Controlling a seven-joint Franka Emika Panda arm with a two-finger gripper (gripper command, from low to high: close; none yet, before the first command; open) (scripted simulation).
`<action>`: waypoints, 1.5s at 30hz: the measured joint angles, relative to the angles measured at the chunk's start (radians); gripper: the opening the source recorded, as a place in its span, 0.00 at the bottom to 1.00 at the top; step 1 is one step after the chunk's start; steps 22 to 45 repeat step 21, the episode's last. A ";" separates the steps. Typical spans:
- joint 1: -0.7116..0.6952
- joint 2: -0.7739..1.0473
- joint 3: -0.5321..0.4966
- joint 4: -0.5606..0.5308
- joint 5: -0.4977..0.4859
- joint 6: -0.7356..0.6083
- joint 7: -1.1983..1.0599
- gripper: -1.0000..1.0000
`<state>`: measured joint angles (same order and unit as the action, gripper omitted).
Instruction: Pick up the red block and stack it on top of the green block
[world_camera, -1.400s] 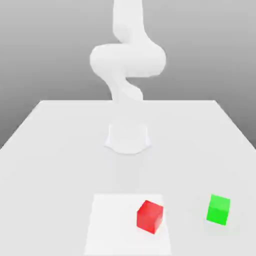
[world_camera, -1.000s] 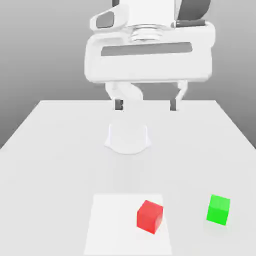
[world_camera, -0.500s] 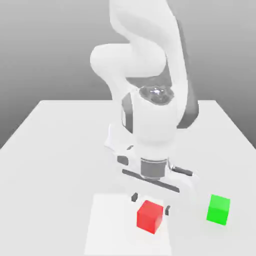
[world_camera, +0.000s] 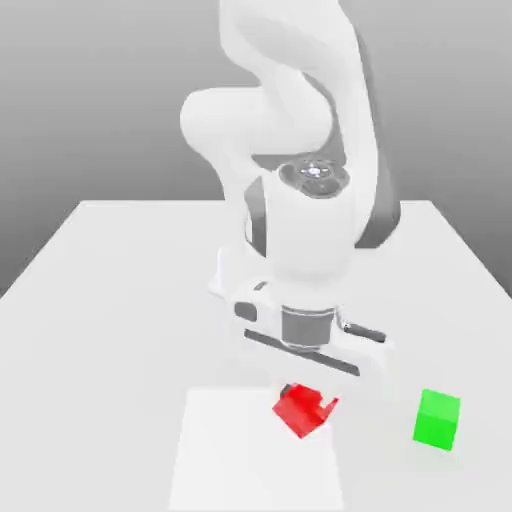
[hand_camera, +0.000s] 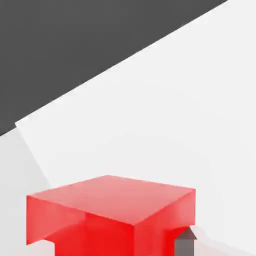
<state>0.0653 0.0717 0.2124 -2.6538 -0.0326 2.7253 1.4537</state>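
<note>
Exterior view: gripper (world_camera: 308, 398) clamped on the red block (world_camera: 300, 410).
Block sits between both fingers over the pale square mat (world_camera: 220, 455); green block (world_camera: 437, 418) stands apart at the right.

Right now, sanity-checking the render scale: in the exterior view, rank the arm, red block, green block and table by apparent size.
1. Table.
2. Arm.
3. Red block and green block: they look alike; the gripper partly covers the red one, so no ranking.

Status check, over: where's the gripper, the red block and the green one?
Gripper down on red block, jaws either side of it. Green block apart on the exterior view's right, top bare. Nothing between them on table.
</note>
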 joint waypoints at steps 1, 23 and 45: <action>0.049 -0.009 0.028 0.013 0.003 -0.022 -0.007 0.00; 0.217 0.027 0.073 0.072 -0.034 -0.049 -0.002 1.00; 0.217 0.027 0.073 0.072 -0.034 -0.049 -0.002 1.00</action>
